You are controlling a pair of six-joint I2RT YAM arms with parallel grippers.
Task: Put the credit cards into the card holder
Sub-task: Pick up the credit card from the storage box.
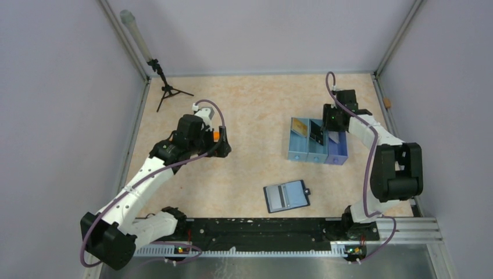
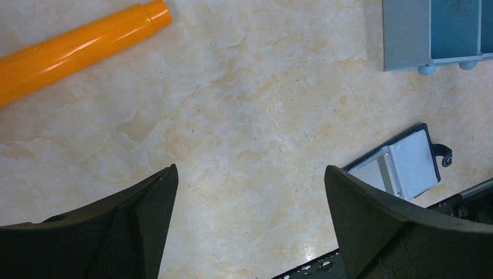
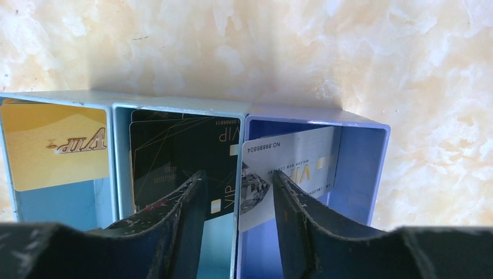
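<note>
Cards [image 3: 174,151] in three bins [image 1: 297,152], one open card holder [image 1: 286,196], left jaws wide, right jaws half-open astride wall between middle and darker bins.

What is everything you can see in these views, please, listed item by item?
table: one, beige marbled, under everything
storage bins: three joined, two pale blue and one darker blue, right of centre
gold card: one, leaning in the left bin
black cards: apparently two, overlapped in the middle bin
white card: one, in the darker bin
card holder: one, navy with pale blue inside, lying open near the front edge
orange tube: one, lying left of centre
tripod stand: one, black, far left corner, carrying a pale tube
left gripper: black, open, over bare table
right gripper: black, fingers apart, at the wall between middle and darker bins
</note>
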